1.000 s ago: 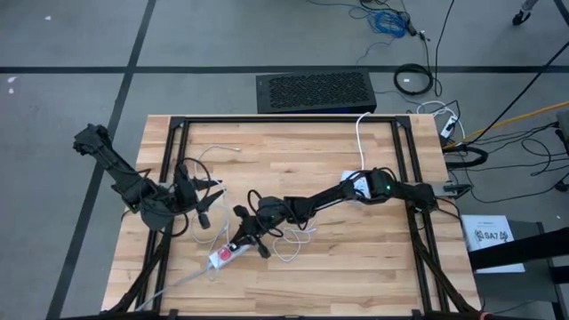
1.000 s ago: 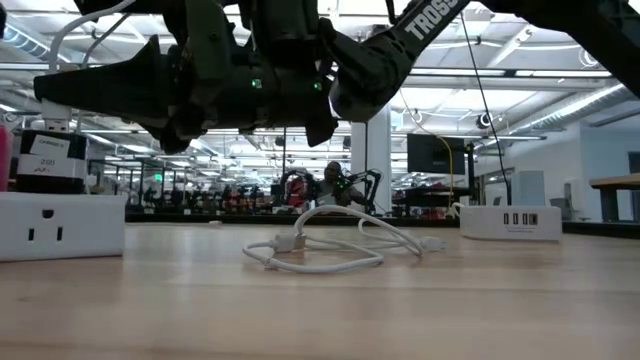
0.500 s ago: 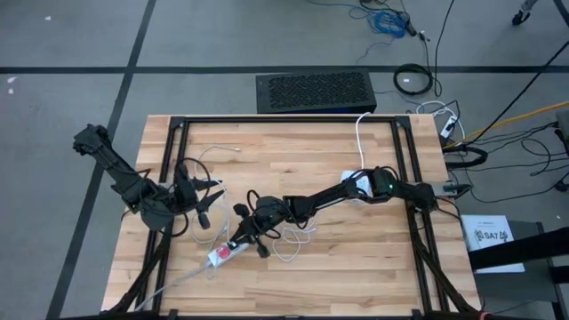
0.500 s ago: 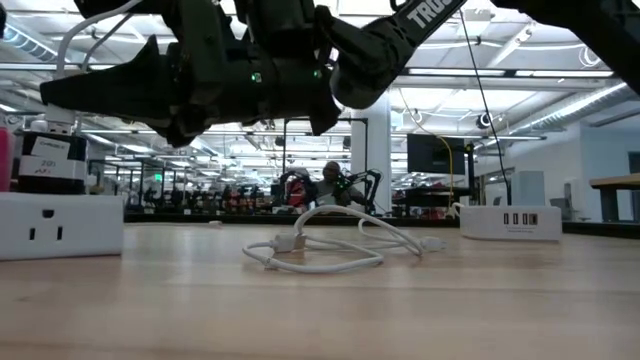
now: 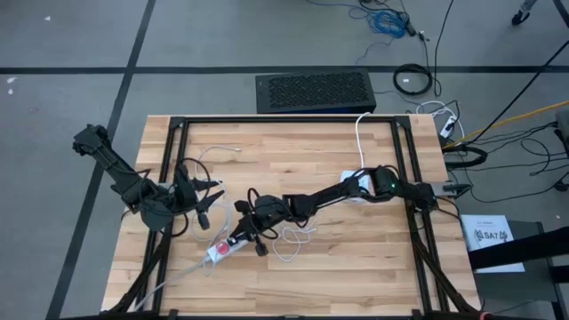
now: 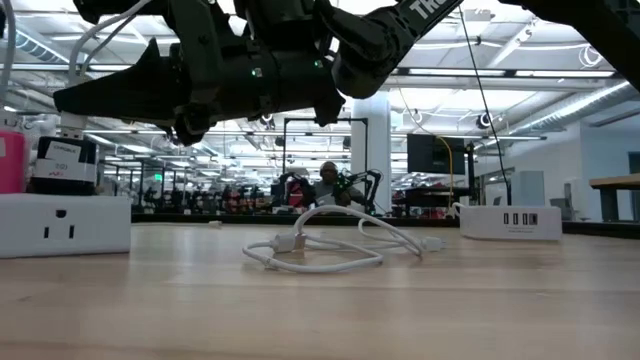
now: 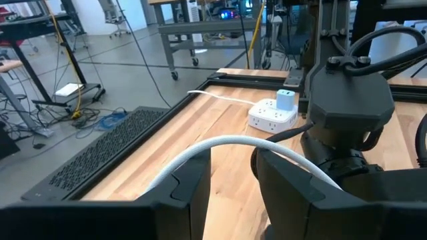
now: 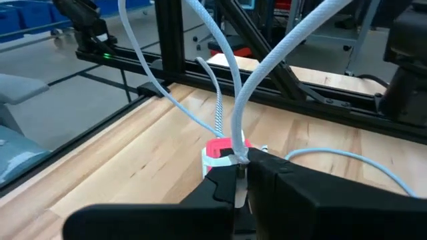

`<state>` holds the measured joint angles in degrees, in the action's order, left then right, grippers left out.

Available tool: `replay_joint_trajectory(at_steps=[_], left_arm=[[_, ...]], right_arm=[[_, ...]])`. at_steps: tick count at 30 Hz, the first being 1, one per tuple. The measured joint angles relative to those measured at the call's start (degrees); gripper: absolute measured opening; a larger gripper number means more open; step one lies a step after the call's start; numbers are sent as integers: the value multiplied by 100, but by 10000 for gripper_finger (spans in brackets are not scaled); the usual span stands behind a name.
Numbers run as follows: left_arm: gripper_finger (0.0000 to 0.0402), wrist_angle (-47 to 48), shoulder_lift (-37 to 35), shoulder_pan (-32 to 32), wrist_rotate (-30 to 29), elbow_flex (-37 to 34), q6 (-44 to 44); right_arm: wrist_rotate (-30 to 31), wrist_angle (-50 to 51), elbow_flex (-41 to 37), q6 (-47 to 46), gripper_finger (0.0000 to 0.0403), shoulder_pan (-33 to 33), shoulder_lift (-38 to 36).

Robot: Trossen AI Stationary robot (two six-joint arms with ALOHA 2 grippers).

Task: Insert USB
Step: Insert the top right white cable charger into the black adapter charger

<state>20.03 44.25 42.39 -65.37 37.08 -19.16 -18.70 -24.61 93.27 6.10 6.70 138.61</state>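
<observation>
High view: I am easing the right gripper [image 5: 238,233], fingers pinching the USB plug [image 8: 238,160], closer over the power strip [image 5: 224,252], nearing insertion.

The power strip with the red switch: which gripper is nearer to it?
Right. The right gripper hangs directly over the power strip, shut on a white cable; the left gripper waits off to its side.

White braided cable [image 8: 280,50], red-topped white power strip [image 5: 224,253]
</observation>
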Motion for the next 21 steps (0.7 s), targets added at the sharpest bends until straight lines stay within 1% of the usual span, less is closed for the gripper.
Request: replay_joint_trajectory(at_steps=[9, 13, 16, 20, 21], left_arm=[[129, 2, 0, 0, 1, 0, 0], [129, 2, 0, 0, 3, 0, 0], [129, 2, 0, 0, 3, 0, 2], [129, 4, 0, 0, 3, 0, 1], [129, 4, -2, 0, 5, 0, 1]], right_arm=[[39, 112, 5, 3, 0, -20, -11], [47, 129, 5, -165, 2, -20, -13], [72, 88, 5, -329, 15, -22, -13], [130, 180, -19, -480, 45, -29, 22], [118, 68, -19, -525, 53, -36, 37]])
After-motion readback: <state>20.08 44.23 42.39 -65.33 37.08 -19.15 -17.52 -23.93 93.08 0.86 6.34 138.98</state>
